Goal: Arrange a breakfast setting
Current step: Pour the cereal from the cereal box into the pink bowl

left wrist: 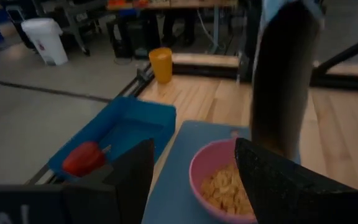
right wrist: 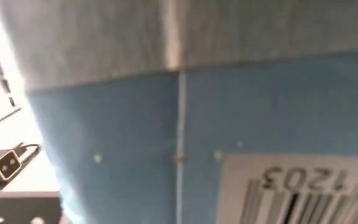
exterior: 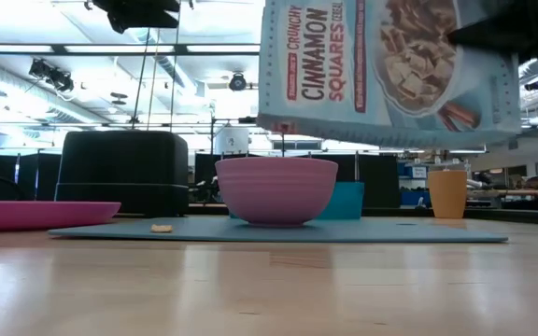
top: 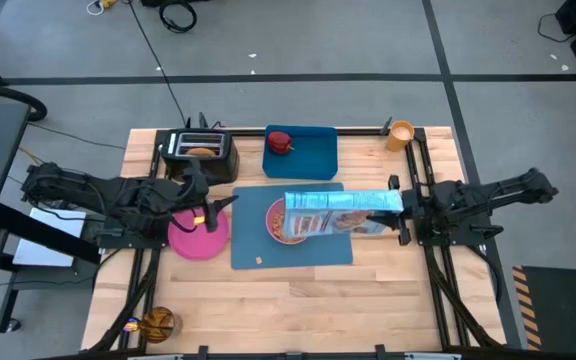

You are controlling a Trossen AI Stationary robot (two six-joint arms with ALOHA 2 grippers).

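Observation:
A blue mat (top: 308, 248) lies mid-table with a pink bowl (top: 276, 228) on it; the left wrist view shows cereal in the bowl (left wrist: 225, 186). A pink plate (top: 198, 238) lies beside the mat's left edge. My right gripper (top: 400, 206) is shut on a blue cereal box (top: 343, 212), held above the bowl (exterior: 276, 189). My left gripper (left wrist: 194, 186) is open and empty, above the plate's far edge, pointing at the bowl. A red pepper (top: 281, 142) lies in the small blue tray. An orange cup (top: 400, 135) stands far right. Toast (top: 200, 152) sits in the toaster. The spoon is out of view. My right gripper holds the cereal box by its end toward the table's right (top: 388, 203), coming level from the right. The box fills the right wrist view and hides the fingers. The box (exterior: 381, 65) lies on its side, lifted clear, its other end over the bowl.
A black toaster (top: 200, 155) stands at the far left and a small blue rimmed tray (top: 313, 160) behind the mat. A loose cereal piece (exterior: 162, 227) lies on the mat. An amber object (top: 158, 322) stands at the near left corner. Bare wood lies near the front edge.

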